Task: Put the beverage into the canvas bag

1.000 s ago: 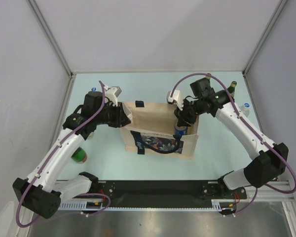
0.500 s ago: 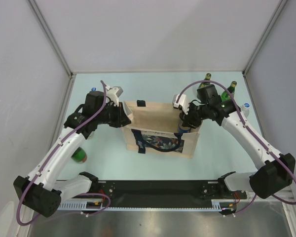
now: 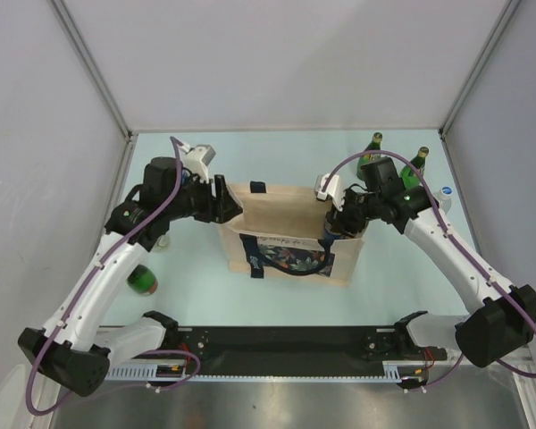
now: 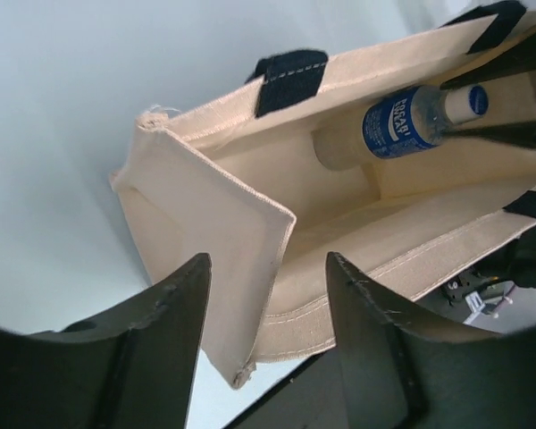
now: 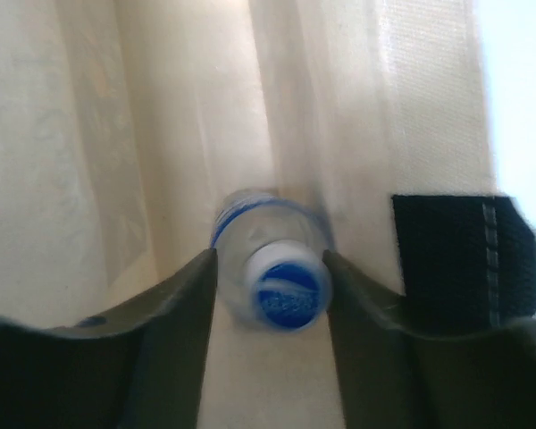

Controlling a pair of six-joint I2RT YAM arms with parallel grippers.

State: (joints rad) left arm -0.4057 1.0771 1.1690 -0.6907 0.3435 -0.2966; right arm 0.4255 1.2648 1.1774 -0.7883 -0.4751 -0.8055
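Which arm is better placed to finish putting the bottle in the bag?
Right: the right fingers flank the bottle's cap inside the canvas bag; the left fingers only straddle its other end wall.

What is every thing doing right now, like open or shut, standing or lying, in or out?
Beige canvas bag with navy handles: standing, mouth open.
Clear plastic bottle with blue label: inside the bag, cap up.
Left gripper: open, bag's end wall between its fingers.
Right gripper: slightly open around the bottle's cap.
Two green glass bottles: upright, outside the bag.
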